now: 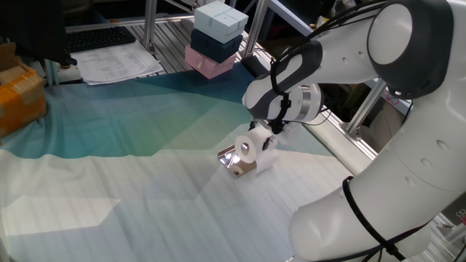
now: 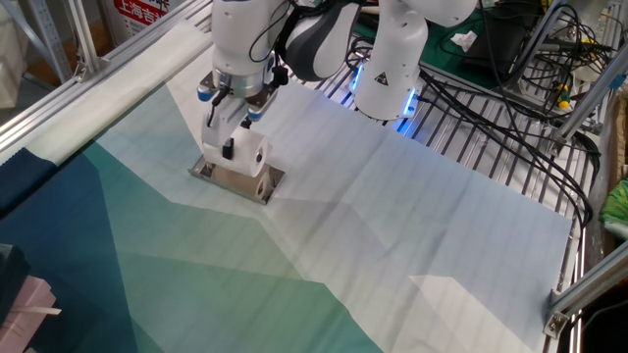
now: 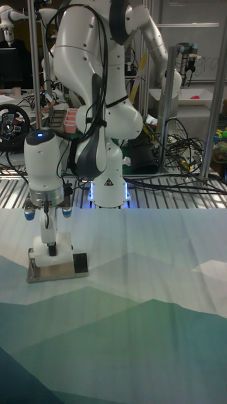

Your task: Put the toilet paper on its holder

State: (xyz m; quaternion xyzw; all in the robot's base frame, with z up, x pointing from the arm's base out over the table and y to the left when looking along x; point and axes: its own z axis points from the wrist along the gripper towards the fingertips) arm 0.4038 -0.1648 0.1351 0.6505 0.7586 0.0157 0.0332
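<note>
One white Franka arm's two-finger gripper [image 2: 234,145] we find pinching the white cylindrical toilet paper roll [image 1: 251,151], which sits directly atop the shiny chrome holder plate [image 2: 257,185], the fingers [image 3: 52,243] clamped against the roll.

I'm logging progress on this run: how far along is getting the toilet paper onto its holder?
Nearly done: the toilet paper sits on the holder at its chrome plate. In hand: the gripper looks shut on the roll. Left: open and lift away. Whether the bar runs through the core is hidden.
</note>
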